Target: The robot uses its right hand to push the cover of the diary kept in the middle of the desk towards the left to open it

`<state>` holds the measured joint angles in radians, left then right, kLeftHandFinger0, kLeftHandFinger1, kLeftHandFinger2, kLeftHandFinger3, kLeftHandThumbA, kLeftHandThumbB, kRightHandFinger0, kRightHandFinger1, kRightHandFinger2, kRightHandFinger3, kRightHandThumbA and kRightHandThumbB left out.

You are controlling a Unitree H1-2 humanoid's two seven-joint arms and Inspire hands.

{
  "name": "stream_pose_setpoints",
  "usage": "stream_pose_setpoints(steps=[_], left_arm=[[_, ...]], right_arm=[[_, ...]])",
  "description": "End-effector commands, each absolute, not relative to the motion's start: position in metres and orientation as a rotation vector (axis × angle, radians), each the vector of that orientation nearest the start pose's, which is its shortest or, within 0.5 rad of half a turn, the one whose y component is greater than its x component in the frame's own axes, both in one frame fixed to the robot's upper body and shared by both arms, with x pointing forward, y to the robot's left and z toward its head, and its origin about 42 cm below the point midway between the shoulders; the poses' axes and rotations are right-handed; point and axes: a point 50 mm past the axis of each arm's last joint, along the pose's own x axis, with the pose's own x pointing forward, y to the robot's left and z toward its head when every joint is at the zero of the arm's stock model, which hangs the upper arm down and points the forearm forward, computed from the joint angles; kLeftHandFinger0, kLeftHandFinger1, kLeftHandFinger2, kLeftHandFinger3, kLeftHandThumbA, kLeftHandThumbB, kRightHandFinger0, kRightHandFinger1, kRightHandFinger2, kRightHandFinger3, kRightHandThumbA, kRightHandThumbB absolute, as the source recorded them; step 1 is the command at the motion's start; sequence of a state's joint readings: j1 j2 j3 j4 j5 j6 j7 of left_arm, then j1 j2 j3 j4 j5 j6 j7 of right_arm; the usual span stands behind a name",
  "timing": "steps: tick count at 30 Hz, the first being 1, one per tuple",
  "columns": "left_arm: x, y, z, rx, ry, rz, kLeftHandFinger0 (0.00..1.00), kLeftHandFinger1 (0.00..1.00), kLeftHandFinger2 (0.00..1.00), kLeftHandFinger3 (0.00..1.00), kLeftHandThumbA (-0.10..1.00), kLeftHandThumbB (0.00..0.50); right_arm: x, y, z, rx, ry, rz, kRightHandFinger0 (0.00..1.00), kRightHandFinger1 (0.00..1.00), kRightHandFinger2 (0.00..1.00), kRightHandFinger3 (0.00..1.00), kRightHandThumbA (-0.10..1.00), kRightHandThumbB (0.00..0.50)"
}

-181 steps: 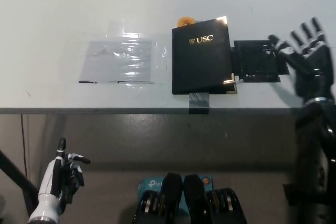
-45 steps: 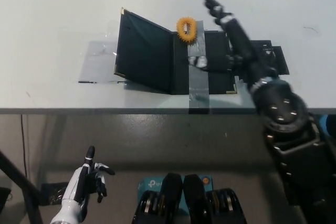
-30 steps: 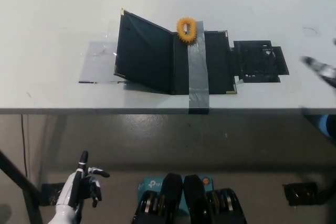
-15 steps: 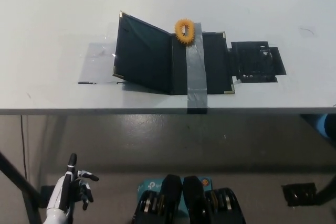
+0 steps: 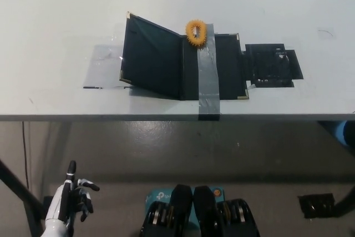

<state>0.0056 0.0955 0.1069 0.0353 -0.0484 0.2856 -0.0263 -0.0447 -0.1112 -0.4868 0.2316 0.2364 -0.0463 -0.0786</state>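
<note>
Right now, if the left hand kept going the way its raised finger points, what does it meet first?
Probably the underside or front edge of the desk. The left hand hangs low beneath it, pointing up-picture. Depth is unclear, so it could miss the edge.

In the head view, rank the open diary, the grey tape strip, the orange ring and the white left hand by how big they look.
1. Open diary, clearly largest.
2. Grey tape strip.
3. White left hand; it is off the desk at another depth, so this is unsure.
4. Orange ring, smallest.

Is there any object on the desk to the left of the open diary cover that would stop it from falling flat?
Nothing solid visible. Left of the cover, only a flat clear plastic sheet lies on the desk. The cover stands tilted, not yet flat.
</note>
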Motion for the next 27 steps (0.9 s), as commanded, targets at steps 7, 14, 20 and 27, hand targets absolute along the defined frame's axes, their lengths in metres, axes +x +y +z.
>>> stream_pose_setpoints(steps=[7, 14, 20, 27], left_arm=[[0.288, 0.274, 0.084, 0.024, 0.244, 0.112, 0.06, 0.15, 0.13, 0.31, 1.0, 0.5], [0.292, 0.277, 0.088, 0.036, 0.223, 0.124, 0.07, 0.15, 0.17, 0.34, 1.0, 0.49], [0.291, 0.278, 0.089, 0.027, 0.225, 0.13, 0.07, 0.16, 0.15, 0.33, 1.0, 0.477], [0.29, 0.278, 0.09, 0.044, 0.223, 0.13, 0.05, 0.14, 0.14, 0.33, 1.0, 0.488]], right_arm=[[0.261, -0.397, 0.068, 0.096, -0.049, -0.606, 0.79, 0.88, 0.88, 0.86, 1.0, 0.22], [0.271, -0.387, 0.067, 0.021, 0.007, -0.542, 0.77, 0.85, 0.85, 0.82, 1.0, 0.266], [0.276, -0.383, 0.068, -0.054, 0.055, -0.492, 0.75, 0.82, 0.83, 0.82, 1.0, 0.285], [0.276, -0.386, 0.067, -0.053, 0.079, -0.491, 0.76, 0.83, 0.84, 0.84, 1.0, 0.258]])
